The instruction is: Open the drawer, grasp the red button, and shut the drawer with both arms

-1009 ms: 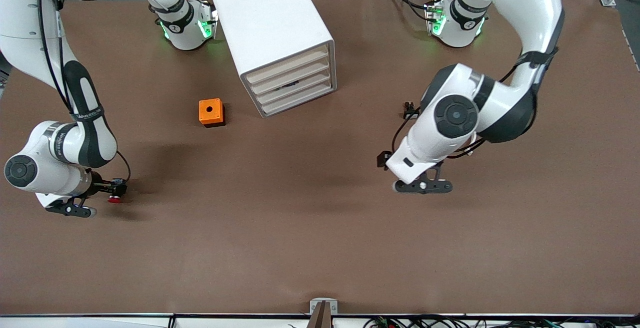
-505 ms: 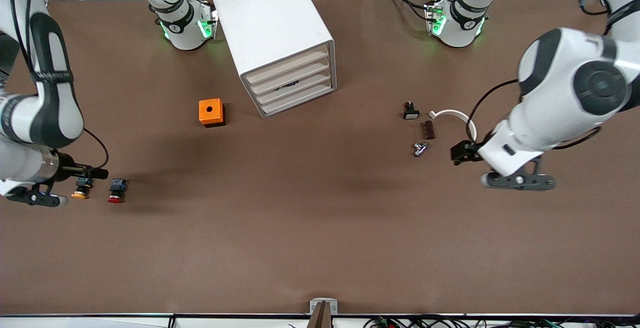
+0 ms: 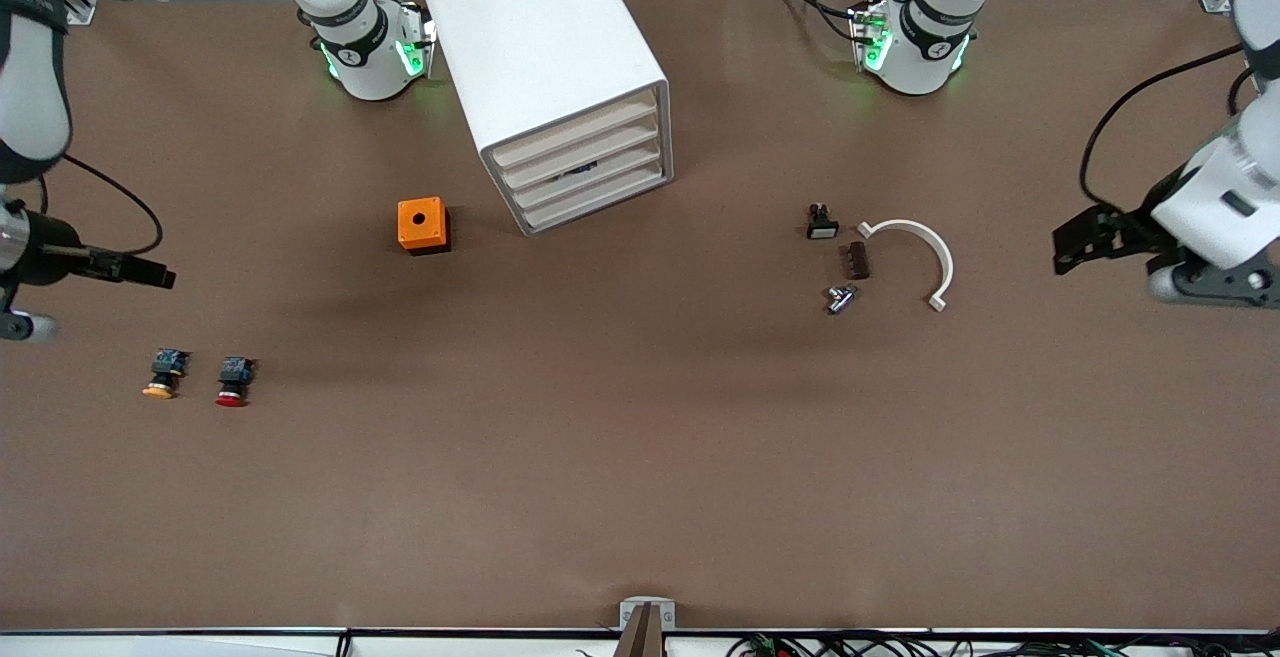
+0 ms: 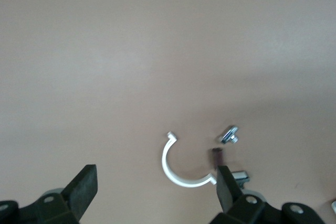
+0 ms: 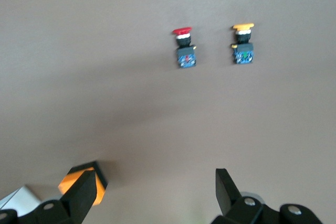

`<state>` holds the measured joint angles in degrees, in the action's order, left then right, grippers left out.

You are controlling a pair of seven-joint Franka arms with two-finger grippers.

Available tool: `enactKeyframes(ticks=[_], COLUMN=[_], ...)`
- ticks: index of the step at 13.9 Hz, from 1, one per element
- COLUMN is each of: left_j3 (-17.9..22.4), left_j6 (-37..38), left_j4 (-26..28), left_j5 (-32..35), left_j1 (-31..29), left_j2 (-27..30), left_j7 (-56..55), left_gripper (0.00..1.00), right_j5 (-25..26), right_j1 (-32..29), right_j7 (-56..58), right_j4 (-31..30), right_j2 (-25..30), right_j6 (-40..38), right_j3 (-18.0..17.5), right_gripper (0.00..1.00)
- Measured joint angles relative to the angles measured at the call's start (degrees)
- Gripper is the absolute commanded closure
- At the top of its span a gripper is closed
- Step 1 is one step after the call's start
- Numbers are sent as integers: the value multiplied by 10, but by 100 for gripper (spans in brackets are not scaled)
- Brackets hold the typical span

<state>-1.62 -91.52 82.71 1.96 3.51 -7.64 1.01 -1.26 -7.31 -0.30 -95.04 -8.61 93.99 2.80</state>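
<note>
Two white arms, glossy shells, black joint bands. Bases at upper edge of front view: right arm base [image 3: 365,47] upper left, left arm base [image 3: 915,42] upper right, both with green lights and black cabling. Left arm's wrist [image 3: 1215,212] at right edge: white housing, dark grey bracket with a silver screw, looping black cable. Right arm's wrist [image 3: 40,252] at left edge: black cylinder, thin black cable. Wrist views: matte black fingers [image 4: 84,190], [image 5: 84,195], pale screw heads in mounts.

Right gripper [image 3: 20,309] cut off at edge, drawer contents hidden
</note>
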Motion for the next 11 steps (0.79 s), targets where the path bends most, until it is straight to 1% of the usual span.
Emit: enactKeyframes(ticks=[2, 4, 6, 11], left_j3=[27, 28, 27, 24], left_j6=[13, 27, 41, 51], left_j4=[0, 1, 1, 4], left_j5=[0, -1, -1, -1], left_j1=[10, 11, 15, 19], left_j2=[16, 30, 44, 54], left_j7=[10, -1, -36, -37], left_gripper=[0, 0, 0, 0], right_j5=[-7, -8, -8, -8], right_j1=[1, 5, 7, 18], right_j7=[0, 0, 0, 0], right_j4=[21, 52, 85, 139], right_j2=[16, 24, 26, 26], right_j6=[-35, -64, -85, -98], right_j3=[-1, -1, -1, -2], right_gripper=[0, 0, 0, 0])
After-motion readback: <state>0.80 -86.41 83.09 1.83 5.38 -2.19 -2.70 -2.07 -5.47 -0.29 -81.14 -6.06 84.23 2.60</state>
